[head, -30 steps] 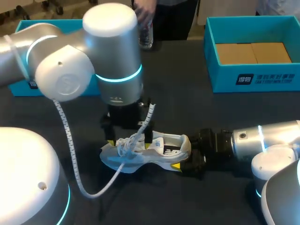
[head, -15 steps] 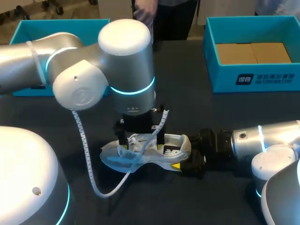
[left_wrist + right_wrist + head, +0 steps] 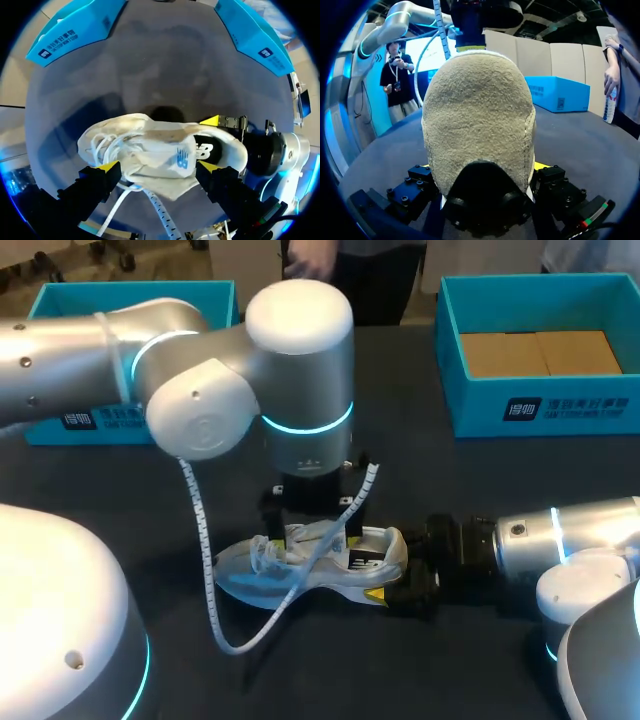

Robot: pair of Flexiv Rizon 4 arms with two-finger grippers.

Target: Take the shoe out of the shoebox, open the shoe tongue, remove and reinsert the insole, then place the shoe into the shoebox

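The white shoe (image 3: 320, 565) rests on the dark matte table (image 3: 420, 480), out of the teal card shoebox (image 3: 540, 405). Its rounded heel is fuzzy beige suede, pinched by the right gripper (image 3: 485, 167). The left gripper (image 3: 157, 167) stands spread astride the loose white laces (image 3: 107, 145).

white shoe (image 3: 372, 552) sits upright, laces loose, well apart from the open teal shoebox (image 3: 540, 405).
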